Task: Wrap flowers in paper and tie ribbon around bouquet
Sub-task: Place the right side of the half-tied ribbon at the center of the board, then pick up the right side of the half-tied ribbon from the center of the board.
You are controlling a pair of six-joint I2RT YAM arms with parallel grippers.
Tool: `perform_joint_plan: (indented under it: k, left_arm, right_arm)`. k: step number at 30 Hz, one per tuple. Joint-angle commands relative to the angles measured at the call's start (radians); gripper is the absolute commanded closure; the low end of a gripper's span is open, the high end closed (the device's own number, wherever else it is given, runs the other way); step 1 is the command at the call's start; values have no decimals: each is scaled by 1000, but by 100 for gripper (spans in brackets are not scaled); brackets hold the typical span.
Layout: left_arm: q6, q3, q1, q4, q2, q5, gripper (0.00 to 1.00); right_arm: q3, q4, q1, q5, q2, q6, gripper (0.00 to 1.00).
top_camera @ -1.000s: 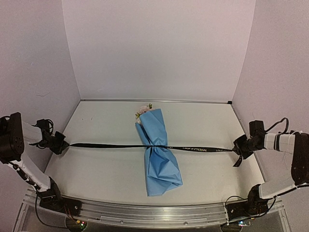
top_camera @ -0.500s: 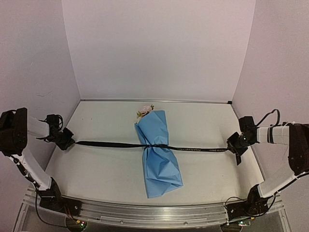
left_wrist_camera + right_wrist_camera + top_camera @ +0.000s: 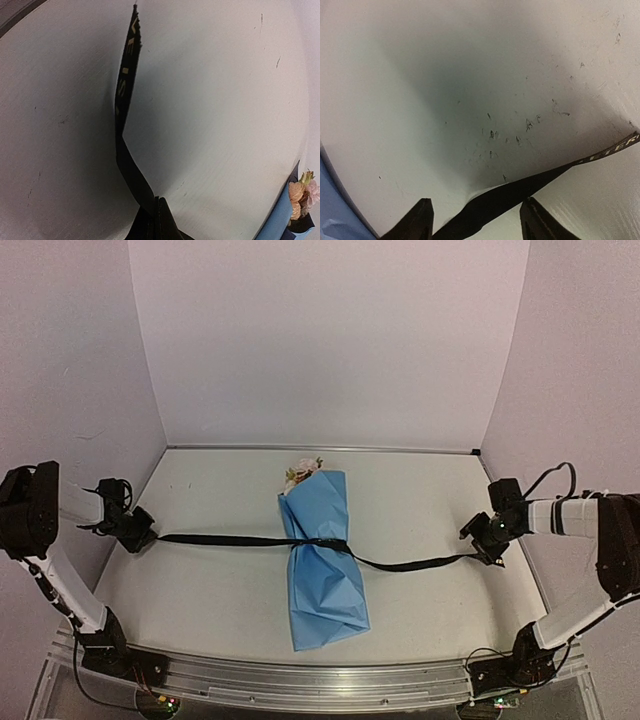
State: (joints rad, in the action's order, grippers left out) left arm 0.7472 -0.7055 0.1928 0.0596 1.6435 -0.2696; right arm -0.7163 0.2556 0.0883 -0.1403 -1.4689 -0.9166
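change: right end effector [image 3: 477,212] just opened, ribbon [image 3: 230,539] now slack on that side | left end effector [image 3: 138,535] clamped on ribbon | meaning: tying of bouquet [image 3: 322,565] seems nearly done

White table [image 3: 200,580], blue bouquet [image 3: 322,570], black ribbon [image 3: 410,565]

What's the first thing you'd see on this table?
The light blue bouquet lies in the middle of the table, with pale flowers peeking out at its far end. A long black ribbon is cinched round its waist and runs out to both sides. The left gripper pinches one end; the other lies slack between the fingers of the open right gripper.
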Motion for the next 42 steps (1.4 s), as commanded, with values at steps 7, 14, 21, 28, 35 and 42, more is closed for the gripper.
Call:
perform_joint_plan:
  k: [7,14,21,28,35,42]
  left_arm:
    - [-23,-2,-5,-36,21,-23,100]
    - [-23,8,-6,-47,21,-28,100]
    - [-22,15,-5,-54,17,-35,100]
    - [-23,16,-6,-55,14,-41,100]
    - [-29,17,-5,-55,13,-46,100]
    - [-32,20,-5,-55,15,-59,100]
  right_arm:
    - [23,-42,214,2,138,-216,29]
    - [92,-188,369,8,140,-478,27]
    - [75,-386,532,20,22,-690,34]
    - [28,-482,631,-9,-123,-800,35]
    - [4,-549,659,-2,-204,-844,39]
    - [-32,-565,659,31,-265,-839,58]
